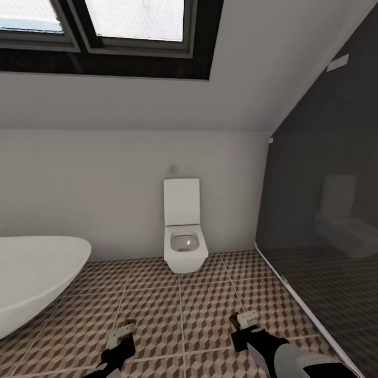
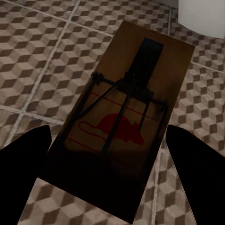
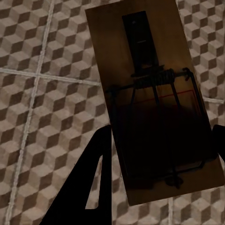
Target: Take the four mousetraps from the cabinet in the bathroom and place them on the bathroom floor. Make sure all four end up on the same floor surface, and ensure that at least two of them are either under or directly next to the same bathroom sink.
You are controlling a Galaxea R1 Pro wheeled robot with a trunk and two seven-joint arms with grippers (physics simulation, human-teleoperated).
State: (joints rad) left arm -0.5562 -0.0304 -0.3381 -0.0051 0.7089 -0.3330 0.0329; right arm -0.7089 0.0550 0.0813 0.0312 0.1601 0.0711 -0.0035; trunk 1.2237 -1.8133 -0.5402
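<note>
Both claws carry mousetraps over the bathroom floor.
Left claw clamps one mousetrap; right claw clamps another mousetrap; toilet ahead.

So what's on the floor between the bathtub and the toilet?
Nothing: in the head view, bare cube-patterned floor tiles run between the bathtub and the toilet.
</note>
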